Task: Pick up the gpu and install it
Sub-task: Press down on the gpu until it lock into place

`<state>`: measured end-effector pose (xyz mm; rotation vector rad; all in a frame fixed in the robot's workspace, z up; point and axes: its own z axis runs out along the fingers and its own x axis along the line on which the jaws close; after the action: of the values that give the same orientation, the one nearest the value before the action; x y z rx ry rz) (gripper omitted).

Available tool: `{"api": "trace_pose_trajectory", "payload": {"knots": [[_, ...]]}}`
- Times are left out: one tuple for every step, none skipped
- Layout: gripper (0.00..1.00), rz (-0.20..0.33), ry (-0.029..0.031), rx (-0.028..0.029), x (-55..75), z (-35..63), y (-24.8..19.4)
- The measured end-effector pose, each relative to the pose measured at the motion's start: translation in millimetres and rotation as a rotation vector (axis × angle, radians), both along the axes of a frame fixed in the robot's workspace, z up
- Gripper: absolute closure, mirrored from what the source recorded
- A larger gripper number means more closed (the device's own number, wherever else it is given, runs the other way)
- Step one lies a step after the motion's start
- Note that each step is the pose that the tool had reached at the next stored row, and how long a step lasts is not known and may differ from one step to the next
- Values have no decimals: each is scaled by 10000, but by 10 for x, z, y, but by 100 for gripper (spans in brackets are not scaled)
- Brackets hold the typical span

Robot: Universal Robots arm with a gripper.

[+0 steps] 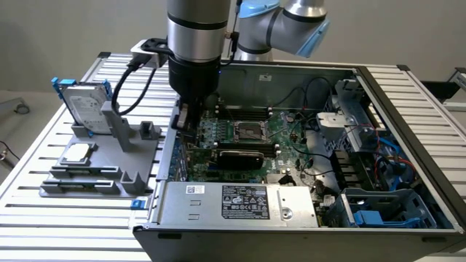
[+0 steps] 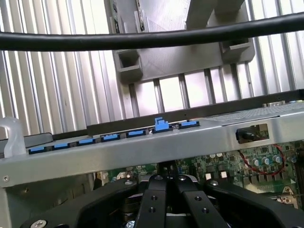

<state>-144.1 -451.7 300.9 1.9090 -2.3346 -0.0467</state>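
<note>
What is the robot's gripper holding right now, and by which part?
Nothing, as far as shows: the gripper is shut with no object between its fingers. The black-shrouded gpu card sits on the green motherboard inside the open computer case.

A slatted metal table [image 1: 43, 210] carries an open computer case [image 1: 306, 232] and, beside it, a grey parts holder [image 1: 98, 172].

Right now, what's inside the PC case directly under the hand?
Under the hand, low in the open case, lie the green motherboard with its CPU socket, and the gpu standing on it. The arm covers the board area beneath the shut fingers.
</note>
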Motion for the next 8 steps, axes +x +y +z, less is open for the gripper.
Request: {"api": "trace_pose_trajectory", "payload": {"knots": [[89,-96,7,-1,0,0,0],[89,-181,16,-1,0,0,0],[89,-249,30,0,1,0,0],[89,-303,46,0,2,1,0],[89,-355,61,-1,2,2,0],[89,-410,74,-1,2,2,0],[89,-465,89,-2,3,3,0],[89,-525,104,-2,4,3,0]]}}
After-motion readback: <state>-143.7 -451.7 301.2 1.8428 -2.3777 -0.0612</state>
